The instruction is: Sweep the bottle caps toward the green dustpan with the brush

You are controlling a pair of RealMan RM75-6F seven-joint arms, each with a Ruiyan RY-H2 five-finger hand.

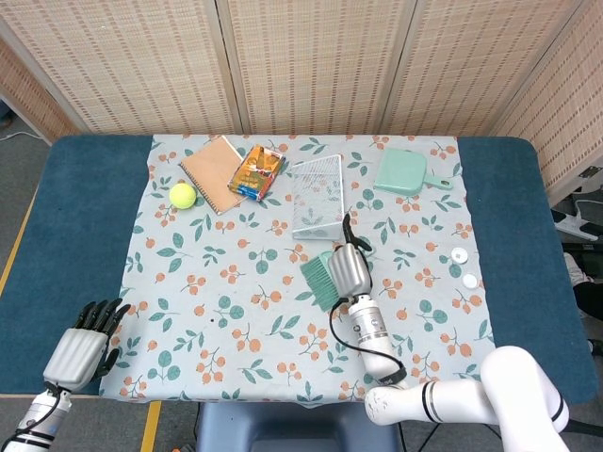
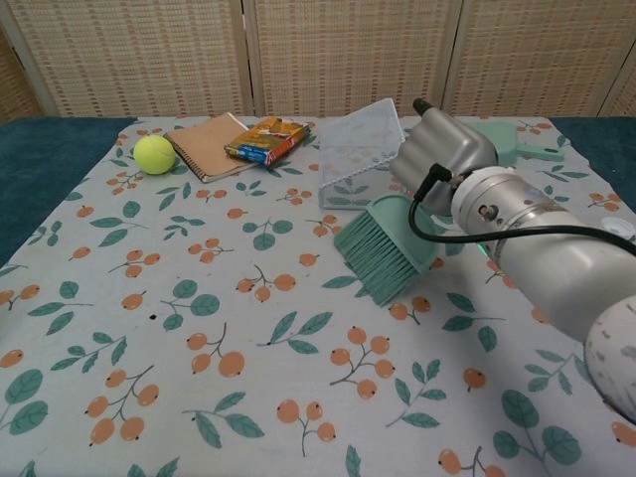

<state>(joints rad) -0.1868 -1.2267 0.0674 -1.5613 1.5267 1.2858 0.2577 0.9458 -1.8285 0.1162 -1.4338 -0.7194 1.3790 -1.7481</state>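
The fingers of the right hand (image 1: 349, 269) are wrapped around the handle of the green brush (image 1: 319, 280), holding it just above the flowered cloth (image 1: 236, 311) near the middle of the bench (image 1: 75, 217); in the chest view the same hand (image 2: 441, 152) shows its curled back, with the brush (image 2: 383, 248) slanting down and its bristles fanned out below and to the left of the fingers, their tips close to the cloth, though whether they touch it cannot be told. Just beyond the fingers stands a clear mesh basket (image 1: 317, 196), tipped on its side. Further out, past the basket and to the right of the fingers, the green dustpan (image 1: 403, 173) lies flat near the far edge of the cloth. The two white bottle caps (image 1: 464, 267) sit well to the right of the fingers, near the cloth's right edge, one just beyond the other. Far to the left of the fingers lie a colourful packet (image 1: 255, 170), a brown notebook (image 1: 214, 174) and a yellow-green tennis ball (image 1: 183, 195). The left hand (image 1: 85, 344) rests at the near left corner of the bench, its dark fingers spread apart and holding nothing.
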